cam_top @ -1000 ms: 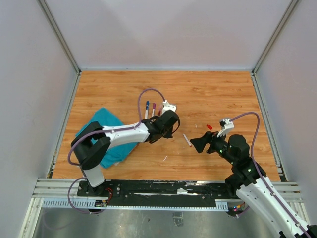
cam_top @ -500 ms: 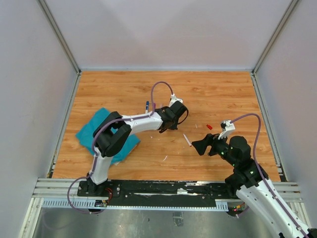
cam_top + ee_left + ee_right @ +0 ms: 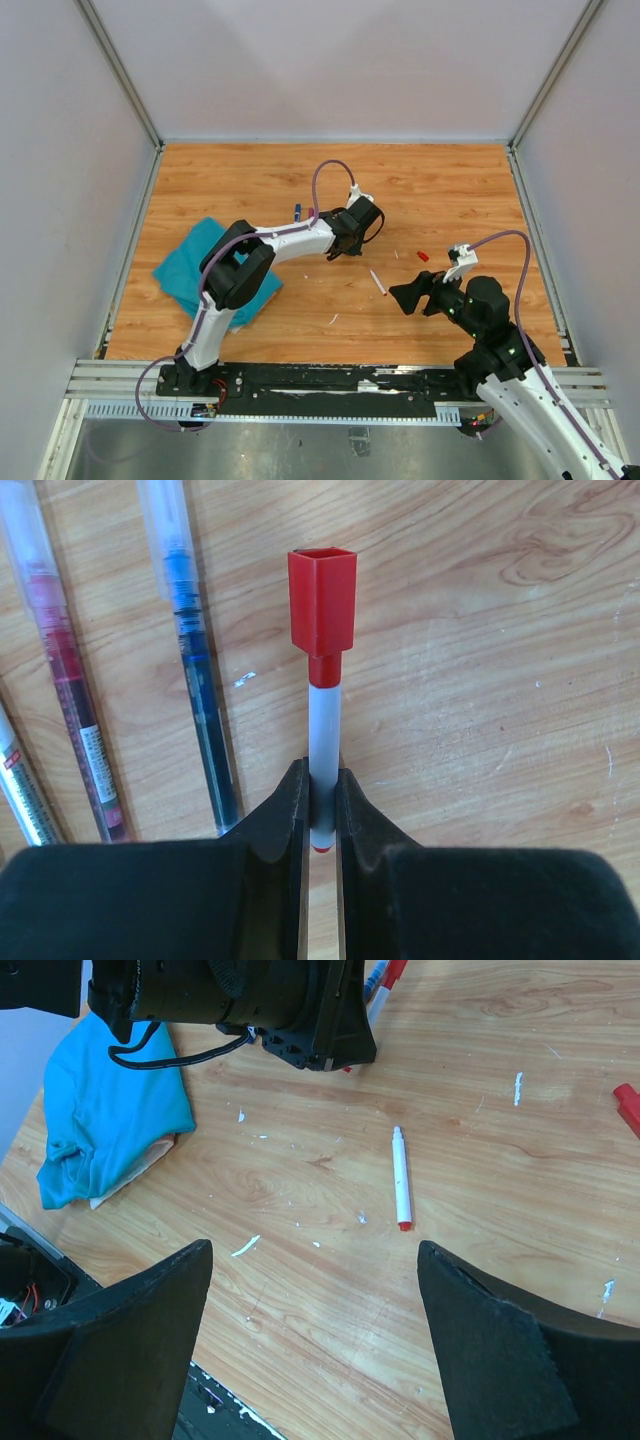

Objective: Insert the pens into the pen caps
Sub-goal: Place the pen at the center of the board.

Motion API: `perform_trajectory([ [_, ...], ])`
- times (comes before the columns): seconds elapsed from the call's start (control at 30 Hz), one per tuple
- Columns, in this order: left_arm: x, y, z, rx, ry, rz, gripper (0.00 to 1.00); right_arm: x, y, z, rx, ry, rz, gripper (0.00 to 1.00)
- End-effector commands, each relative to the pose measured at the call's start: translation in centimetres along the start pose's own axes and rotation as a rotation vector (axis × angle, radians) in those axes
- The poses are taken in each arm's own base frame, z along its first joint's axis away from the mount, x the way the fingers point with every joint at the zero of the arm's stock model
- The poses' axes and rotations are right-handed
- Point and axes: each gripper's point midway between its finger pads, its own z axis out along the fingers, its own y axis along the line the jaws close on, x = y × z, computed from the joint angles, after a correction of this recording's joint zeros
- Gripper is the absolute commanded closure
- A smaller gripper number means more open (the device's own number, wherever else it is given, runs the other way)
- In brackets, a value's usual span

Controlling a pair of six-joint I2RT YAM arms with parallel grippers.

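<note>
Wooden tabletop (image 3: pixel 440 180) fills the cell, boxed by pale walls (image 3: pixel 320 60) on the far, left and right sides, and its far half shows me a few pens and bare board up to the back edge. Along the near edge runs the black mounting rail (image 3: pixel 330 380) with both arm bases on it. My left gripper (image 3: pixel 320 790) reaches out to about mid-table, well away from every wall, and its jaws are pinched tight on a white pen (image 3: pixel 323 730). The pen's barrel points straight out from the fingers, with a square red cap (image 3: pixel 322 615) on its far end. Just left of it in the wrist view lie a blue pen (image 3: pixel 195 680) and a red pen (image 3: pixel 65 670), side by side on the wood and not touching it. A teal cloth (image 3: pixel 185 270) sits crumpled near the left edge, close behind that arm's elbow. My right gripper (image 3: pixel 312 1260) hangs above the right-hand part of the table with its fingers spread wide and nothing between them. Framed in that gap, a loose pen (image 3: pixel 401 1180) lies flat on bare wood, apart from both arms. A second red cap (image 3: pixel 423 256) lies off to its right, near the right wrist but well inside the right edge. From the loose pen back to the rail I see only wood and a few pale flecks.
</note>
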Motion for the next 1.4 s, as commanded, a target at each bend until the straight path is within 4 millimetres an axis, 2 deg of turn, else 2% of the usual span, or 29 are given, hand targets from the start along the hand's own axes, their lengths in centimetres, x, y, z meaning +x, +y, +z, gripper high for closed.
perform_trajectory([
  [0.0,-0.3,-0.3,0.7,0.013,0.011,0.003,0.87,-1.4,0.1,-0.5,0.013,-0.038,-0.018,0.17],
  [0.43,0.1,-0.6,0.9,0.026,0.02,-0.013,0.75,-1.4,-0.1,-1.1,0.025,-0.045,-0.021,0.16],
  [0.6,0.0,-0.6,0.5,0.035,0.015,-0.019,0.74,-1.5,-0.2,-1.1,0.03,-0.047,-0.023,0.17],
  [0.7,-0.7,-0.8,-0.4,0.057,-0.008,-0.019,0.72,-1.7,-0.6,-1.1,0.057,-0.043,-0.032,0.17],
  [0.87,-3.0,-0.8,-3.6,0.114,-0.099,-0.022,0.71,-1.2,-2.8,-0.9,0.203,0.043,-0.039,0.18],
  [0.97,-4.2,-0.3,-6.2,0.148,-0.171,-0.032,0.69,-1.1,-3.3,-0.5,0.246,0.108,-0.062,0.23],
  [1.0,-5.2,-0.2,-7.6,0.166,-0.217,-0.048,0.69,-1.2,-3.3,-0.2,0.247,0.125,-0.071,0.25],
  [1.07,-5.6,0.4,-9.3,0.182,-0.265,-0.068,0.69,-1.1,-3.2,0.3,0.249,0.17,-0.092,0.3],
  [1.23,-4.3,1.9,-12.7,0.236,-0.34,-0.119,0.69,-0.6,-2.5,2.6,0.199,0.3,-0.137,0.32],
  [1.37,-2.7,3.2,-14.8,0.272,-0.377,-0.16,0.68,0.6,-2.1,4.8,0.158,0.411,-0.142,0.39],
])
